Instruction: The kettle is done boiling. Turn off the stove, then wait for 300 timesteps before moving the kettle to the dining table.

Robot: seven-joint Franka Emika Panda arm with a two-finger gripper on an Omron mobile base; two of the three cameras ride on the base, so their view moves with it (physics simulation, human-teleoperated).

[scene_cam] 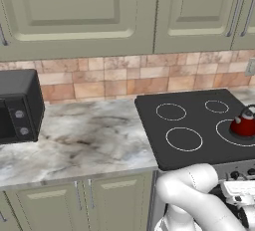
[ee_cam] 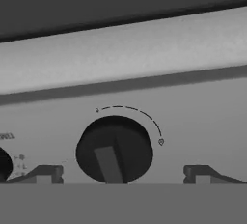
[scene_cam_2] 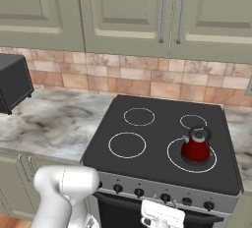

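While sitting on the near right burner of the stove [scene_cam_2: 162, 143], well back from the silver front, small red kettle [scene_cam_2: 196, 147] upright, arched handle up, untouched. Same kettle at the right edge of the left base view [scene_cam: 244, 124]. Below it along the front, a row of black knobs, and one knob [ee_cam: 114, 150] dead ahead of the gripper [ee_cam: 123, 175] in the hand view, close, its raised bar running roughly up and down with a slight lean, a thin arc with end marks curving over its top and right. Gripper spread wide, one fingertip [ee_cam: 46, 174] to the left of the knob and the other to the right, neither touching. White hand low at the stove front [scene_cam_2: 162, 214], just near of the knob row, a little left of the kettle's burner. Likely step in hand: switching the burner off. Coming move: back away from the knob, down and off the stove front. Which burner this knob controls cannot be told. Black microwave [scene_cam: 17, 106] far left on the marbled counter [scene_cam: 84, 135], well apart from all this.
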